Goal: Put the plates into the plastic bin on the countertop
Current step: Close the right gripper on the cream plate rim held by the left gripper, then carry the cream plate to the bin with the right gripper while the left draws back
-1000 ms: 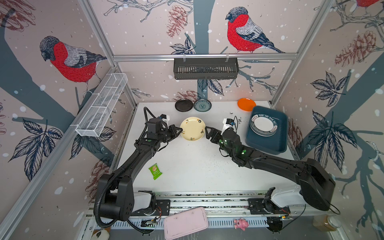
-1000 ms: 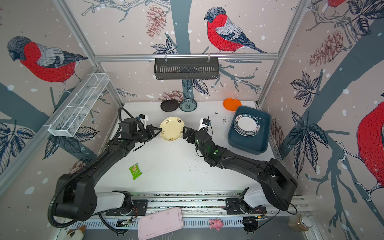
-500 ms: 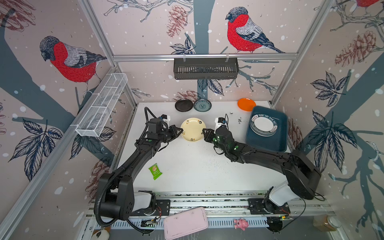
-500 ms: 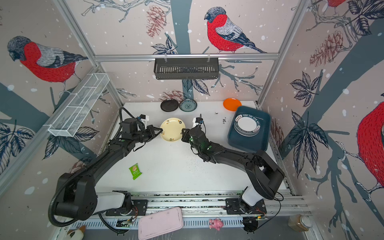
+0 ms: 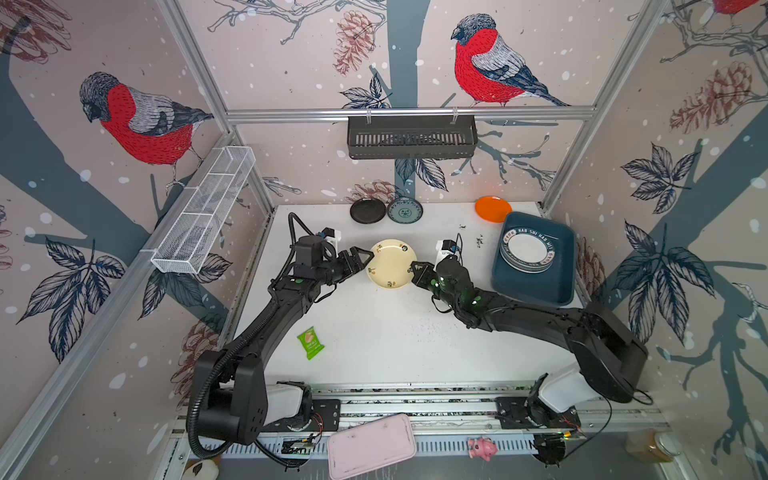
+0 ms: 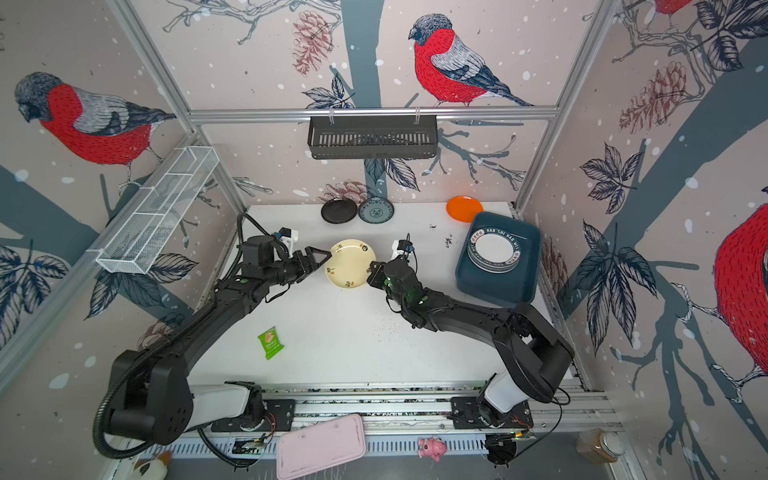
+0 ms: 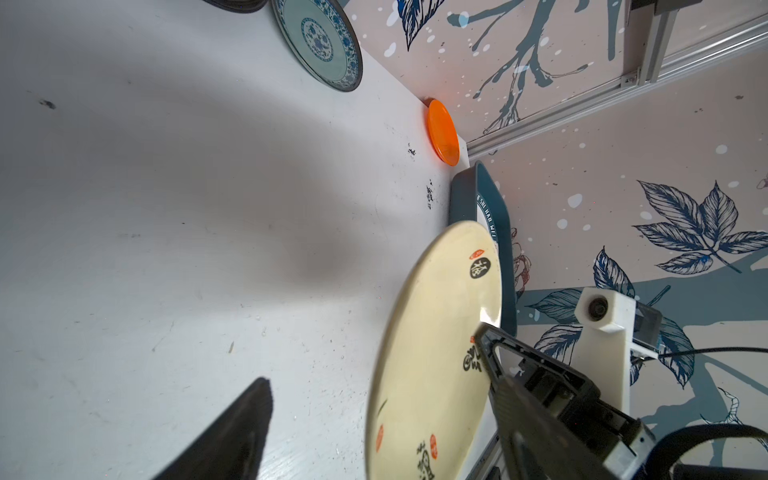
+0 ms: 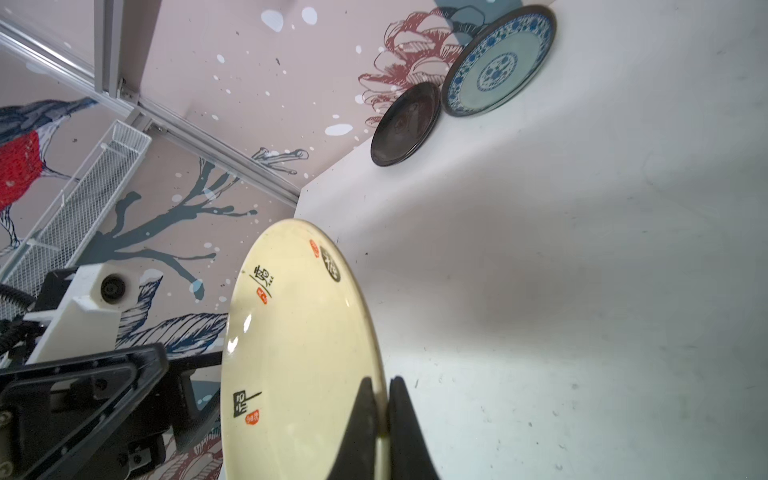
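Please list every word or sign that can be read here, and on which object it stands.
"HAO SHI HAO WEI": black rim of the top white plate in the plastic bin; O's uncertain.
Brush characters and red seals on the cream plate: Chinese, too stylised to read.
Print on the green packet: too small to read.

cream plate (image 5: pixel 390 266): over countertop (image 5: pixel 395 345) | right gripper (image 5: pixel 413 270): pinching its rim | left gripper (image 5: pixel 365 257): jaws apart, beside rim

Green packet (image 5: pixel 310 342) flat; pink tray (image 5: pixel 371 444), pink toy (image 5: pixel 482 448) at front; black basket (image 5: pixel 411 137), wire basket (image 5: pixel 205 210) wall-hung.
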### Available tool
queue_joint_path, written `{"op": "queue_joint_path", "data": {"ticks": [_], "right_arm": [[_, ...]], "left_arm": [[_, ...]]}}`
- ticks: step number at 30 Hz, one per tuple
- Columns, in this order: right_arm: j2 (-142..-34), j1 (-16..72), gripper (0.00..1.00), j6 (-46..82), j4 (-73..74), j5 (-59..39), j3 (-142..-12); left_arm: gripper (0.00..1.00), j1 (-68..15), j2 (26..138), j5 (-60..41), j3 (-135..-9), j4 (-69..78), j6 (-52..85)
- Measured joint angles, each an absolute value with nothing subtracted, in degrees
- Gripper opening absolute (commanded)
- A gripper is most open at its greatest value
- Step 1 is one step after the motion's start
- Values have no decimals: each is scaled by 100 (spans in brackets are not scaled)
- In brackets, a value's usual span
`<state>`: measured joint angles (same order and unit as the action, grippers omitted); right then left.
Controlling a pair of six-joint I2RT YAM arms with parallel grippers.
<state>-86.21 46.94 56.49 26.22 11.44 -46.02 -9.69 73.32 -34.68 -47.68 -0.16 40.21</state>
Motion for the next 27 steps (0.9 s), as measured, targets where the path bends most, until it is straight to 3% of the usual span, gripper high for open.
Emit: {"op": "queue_joint_path", "data": {"ticks": [10,20,27], "right_arm": [[-7363,3623,1,5874,2228,1461,-3795],[-6055,2228,1,5675,976,1538,-3489],[-5426,698,1,5461,412,1245,-3336]], "left_arm": [[96,-1396,6980,-3315,-5068,-180,3730],[96,-3422,7284,-3505,-5627,-755,2759],[96,-4403,7234,-3732,-5614,-792,2432]]}}
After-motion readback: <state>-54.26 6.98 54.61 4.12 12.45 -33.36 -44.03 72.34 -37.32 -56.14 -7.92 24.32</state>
